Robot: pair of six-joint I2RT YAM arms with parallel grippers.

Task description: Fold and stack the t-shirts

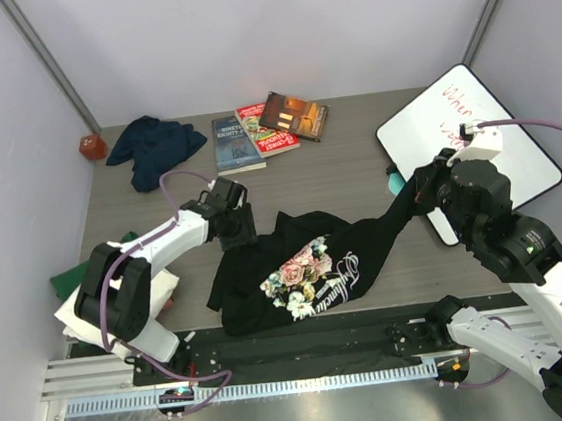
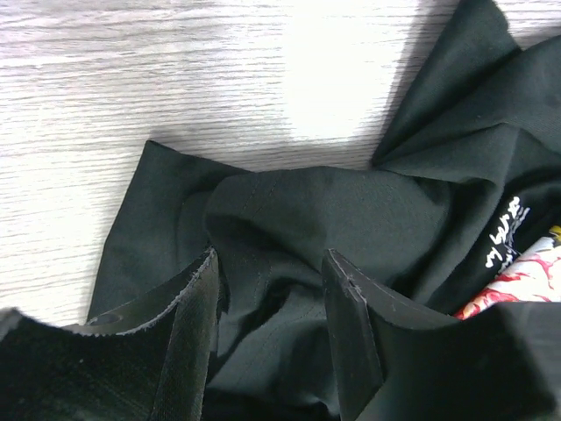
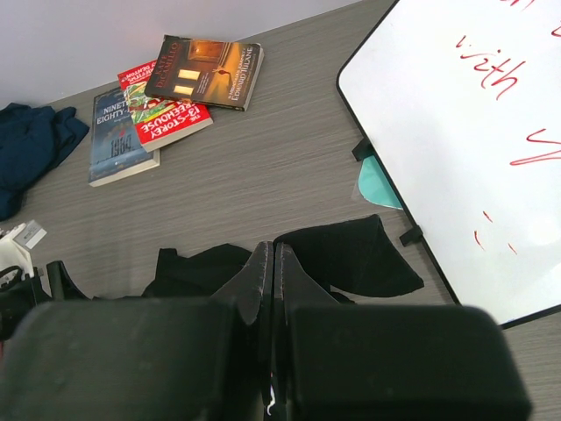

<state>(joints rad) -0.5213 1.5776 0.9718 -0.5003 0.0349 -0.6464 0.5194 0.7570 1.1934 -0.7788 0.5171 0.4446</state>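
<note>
**Top view.** The black t-shirt (image 1: 298,274) is lying crumpled, print side up, in the lower centre of the frame on the table (image 1: 356,162). One of its corners is being drawn out toward the right and lifted.

The right gripper (image 1: 412,197), at centre right beside the whiteboard (image 1: 475,140), is pinching that corner. In the right wrist view its fingers are pressing flat together, with black cloth showing just beyond them.

The left gripper (image 1: 234,225), at centre left, is sitting at the shirt's upper left edge. In the left wrist view its fingers (image 2: 197,324) are standing apart, straddling a raised fold of black cloth without clamping it.

The navy t-shirt (image 1: 154,146) is lying bunched in the upper left, well apart from the black one and near the books (image 1: 267,126). A white shirt (image 1: 75,310) and a green shirt (image 1: 64,281) are lying folded at the left edge, partly behind the left arm.

**Step in hand, as judged.** The black shirt is being spread flat ahead of its first fold, and no fold is made yet. The next move is calling for the left fingers to close on the fold between them, so that both arms can pull the cloth taut and lay it down smooth. Taking hold of more than one layer could leave it bunched.
</note>
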